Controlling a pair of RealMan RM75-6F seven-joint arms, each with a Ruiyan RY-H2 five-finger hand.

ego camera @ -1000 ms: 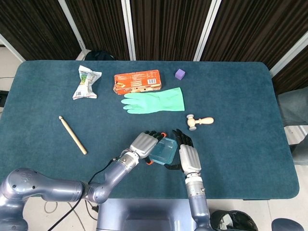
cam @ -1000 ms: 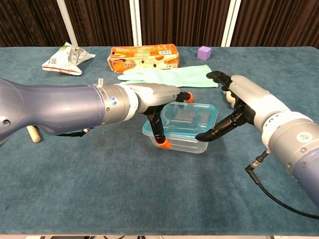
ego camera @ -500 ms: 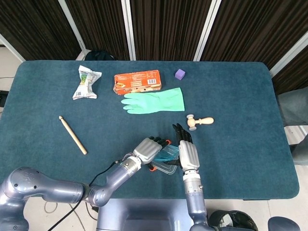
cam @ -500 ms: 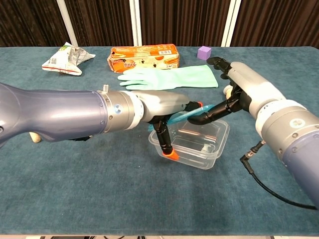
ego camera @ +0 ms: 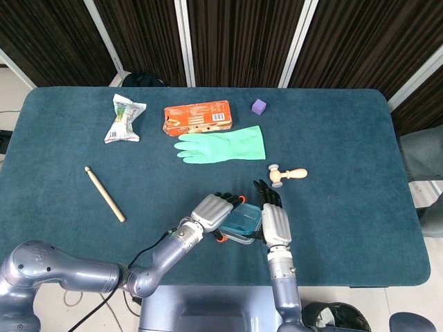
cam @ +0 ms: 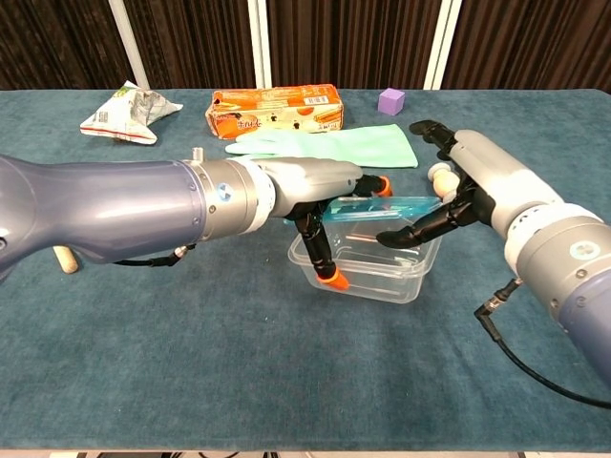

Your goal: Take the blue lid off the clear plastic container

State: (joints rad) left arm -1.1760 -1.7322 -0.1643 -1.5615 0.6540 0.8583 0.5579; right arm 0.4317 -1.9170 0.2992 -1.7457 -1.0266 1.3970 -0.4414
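Blue lid (ego camera: 241, 220) sits between the left hand (ego camera: 212, 209) and right hand (ego camera: 274, 223) near the bench's (ego camera: 346, 138) front edge in the head view; behind lie a green rubber glove (ego camera: 225, 145), an orange carton (ego camera: 197, 118) whose print is too small to read, a purple cube (ego camera: 259, 106) and a wooden mallet (ego camera: 286, 173).

In the chest view, the left hand (cam: 320, 191) straddles the clear plastic container (cam: 368, 272), the lid tilted up above it. The right hand's (cam: 468, 181) fingers (cam: 415, 229) are at the container's right side; whether they grip it, I cannot tell.
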